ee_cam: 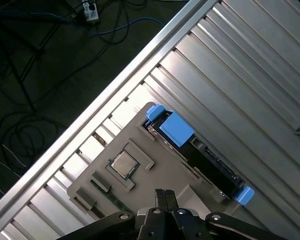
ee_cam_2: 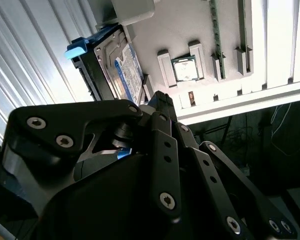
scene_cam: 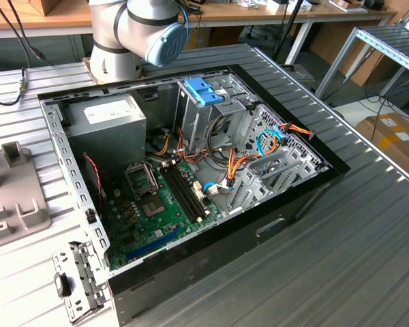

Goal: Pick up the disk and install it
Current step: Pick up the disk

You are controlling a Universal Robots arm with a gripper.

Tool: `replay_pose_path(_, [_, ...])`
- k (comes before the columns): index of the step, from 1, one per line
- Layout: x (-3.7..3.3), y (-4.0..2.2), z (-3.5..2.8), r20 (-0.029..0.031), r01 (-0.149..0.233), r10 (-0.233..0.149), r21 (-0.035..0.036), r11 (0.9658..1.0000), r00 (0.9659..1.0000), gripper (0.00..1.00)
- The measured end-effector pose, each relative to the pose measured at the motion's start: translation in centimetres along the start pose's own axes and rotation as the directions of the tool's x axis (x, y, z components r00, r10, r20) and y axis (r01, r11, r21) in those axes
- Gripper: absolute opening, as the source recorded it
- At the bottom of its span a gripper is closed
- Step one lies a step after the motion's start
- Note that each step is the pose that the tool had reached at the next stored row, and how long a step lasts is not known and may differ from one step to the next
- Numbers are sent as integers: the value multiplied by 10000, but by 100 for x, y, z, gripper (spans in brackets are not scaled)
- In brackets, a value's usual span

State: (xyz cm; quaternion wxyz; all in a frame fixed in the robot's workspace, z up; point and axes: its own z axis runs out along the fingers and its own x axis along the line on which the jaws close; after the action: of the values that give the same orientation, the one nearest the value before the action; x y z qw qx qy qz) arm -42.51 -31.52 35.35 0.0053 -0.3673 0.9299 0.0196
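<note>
The disk [ee_cam_2: 121,75] stands on edge in a slot of a light grey holder block [ee_cam_2: 190,30]; its white-and-blue label faces the block and a bright blue tab [ee_cam_2: 76,47] sticks out at one end. In the first wrist view the disk [ee_cam: 210,162] shows its dark edge, a blue rail [ee_cam: 176,129] and a blue tab at each end. In both wrist views my gripper [ee_cam: 165,197] [ee_cam_2: 160,100] hovers beside the disk over the holder block, apart from the disk. It is shut, with its black fingers together and nothing between them.
The open computer case [scene_cam: 307,197] lies on the ribbed metal table [scene_cam: 354,259], with a green motherboard [scene_cam: 157,211], a grey power-supply box [scene_cam: 112,116] and a drive cage with a light-blue latch [scene_cam: 203,90]. The holder block carries a processor chip [ee_cam: 124,164]. A table edge [ee_cam: 120,85] runs close by.
</note>
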Motion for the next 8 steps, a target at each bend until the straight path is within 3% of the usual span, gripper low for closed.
replay_pose_path(8, [0, 0, 0, -14, 449, -449, -11, 9990, 9990, 11])
